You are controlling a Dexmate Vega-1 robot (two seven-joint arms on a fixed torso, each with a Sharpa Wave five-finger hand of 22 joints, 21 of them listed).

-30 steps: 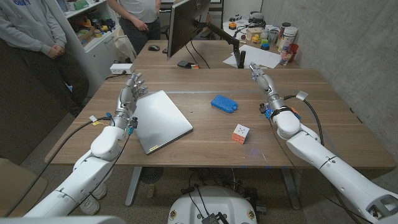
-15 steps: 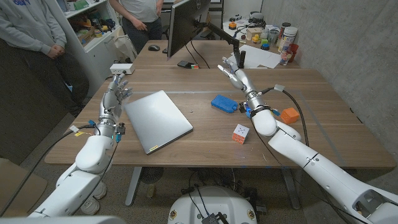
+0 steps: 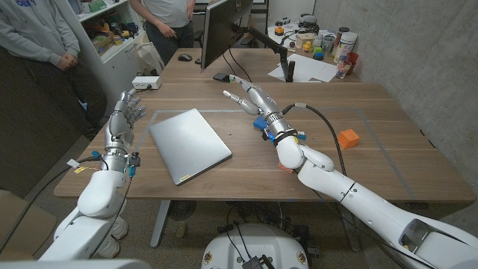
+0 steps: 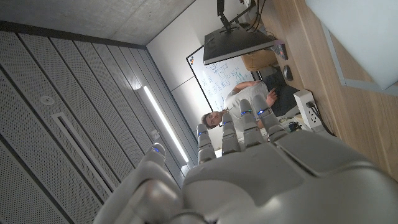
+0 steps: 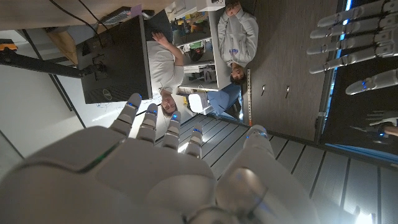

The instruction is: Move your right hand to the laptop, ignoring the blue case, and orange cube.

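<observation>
Desks by a concrete wall

We see a wooden table (image 3: 388, 161), a second desk (image 3: 258, 66) behind it with a monitor (image 3: 222, 30), shelves (image 3: 112, 33) at the left, a grey concrete wall (image 3: 441, 60) and a ceiling light strip (image 4: 158, 124).

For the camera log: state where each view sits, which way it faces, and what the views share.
Head view: on the robot's head, looking down at the laptop, left hand and right hand.
Left wrist view: behind the left hand, facing the monitor.
Right wrist view: behind the right hand, facing the same monitor.
</observation>
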